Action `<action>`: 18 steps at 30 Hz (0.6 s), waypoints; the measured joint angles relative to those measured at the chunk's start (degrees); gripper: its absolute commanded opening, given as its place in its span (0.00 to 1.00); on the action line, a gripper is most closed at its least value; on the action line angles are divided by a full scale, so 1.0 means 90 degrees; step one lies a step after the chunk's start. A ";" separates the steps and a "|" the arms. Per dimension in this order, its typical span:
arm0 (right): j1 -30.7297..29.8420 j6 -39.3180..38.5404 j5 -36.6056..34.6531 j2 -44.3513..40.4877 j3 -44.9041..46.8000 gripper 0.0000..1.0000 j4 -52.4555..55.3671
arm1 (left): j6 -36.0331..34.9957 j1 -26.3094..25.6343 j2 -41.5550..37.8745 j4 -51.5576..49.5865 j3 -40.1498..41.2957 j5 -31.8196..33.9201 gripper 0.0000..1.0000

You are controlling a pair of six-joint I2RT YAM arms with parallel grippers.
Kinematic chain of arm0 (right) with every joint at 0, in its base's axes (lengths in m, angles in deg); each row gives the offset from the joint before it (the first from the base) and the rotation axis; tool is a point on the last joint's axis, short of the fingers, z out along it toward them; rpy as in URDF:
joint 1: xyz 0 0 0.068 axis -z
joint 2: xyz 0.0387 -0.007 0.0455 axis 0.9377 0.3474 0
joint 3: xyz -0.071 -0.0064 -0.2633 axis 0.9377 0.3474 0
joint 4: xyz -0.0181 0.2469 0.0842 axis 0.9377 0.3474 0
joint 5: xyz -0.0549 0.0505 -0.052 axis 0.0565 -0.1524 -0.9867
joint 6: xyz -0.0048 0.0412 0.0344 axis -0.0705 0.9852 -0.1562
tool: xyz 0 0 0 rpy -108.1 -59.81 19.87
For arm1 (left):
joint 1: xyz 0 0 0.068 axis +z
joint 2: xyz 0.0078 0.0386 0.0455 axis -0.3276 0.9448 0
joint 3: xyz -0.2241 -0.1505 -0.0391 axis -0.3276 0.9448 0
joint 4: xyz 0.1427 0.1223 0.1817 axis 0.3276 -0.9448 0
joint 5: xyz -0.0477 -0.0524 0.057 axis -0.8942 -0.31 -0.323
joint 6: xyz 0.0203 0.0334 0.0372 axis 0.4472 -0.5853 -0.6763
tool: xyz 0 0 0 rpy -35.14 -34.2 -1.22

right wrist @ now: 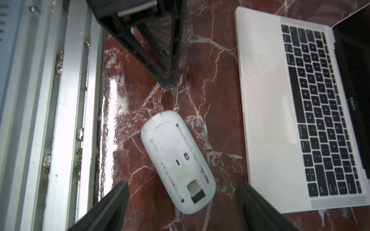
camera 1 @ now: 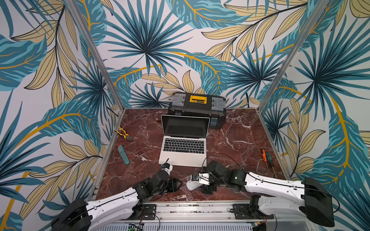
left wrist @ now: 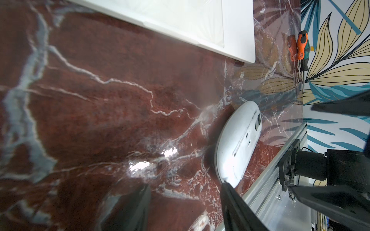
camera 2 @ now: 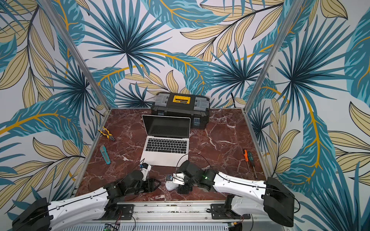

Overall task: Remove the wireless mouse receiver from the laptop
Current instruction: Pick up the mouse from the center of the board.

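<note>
Black right hand (right wrist: 182, 185) spread wide, empty, above the upturned white mouse (right wrist: 170, 144); left hand (left wrist: 185, 186) parted, empty too; receiver (right wrist: 195, 191) sits docked in the mouse's underside, beside the laptop (right wrist: 260, 100) on the surface (right wrist: 200, 60), so docking looks done.

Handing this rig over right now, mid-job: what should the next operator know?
Left gripper: open, empty, near the white oval wireless mouse on the red marble table.
Right gripper: open, fingers either side of the mouse, which lies underside up before the slim silver-grey laptop.
Done: small silver-and-black receiver sits in the mouse's underside slot, ungripped.
Remaining: probably just retracting both arms; laptop ports not visible.
</note>
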 measured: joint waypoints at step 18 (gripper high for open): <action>0.0590 -0.1914 0.0697 0.1251 -0.0291 0.93 0.0063 | 0.0000 0.0000 0.0177 0.0265 0.0000 -0.0075 0.61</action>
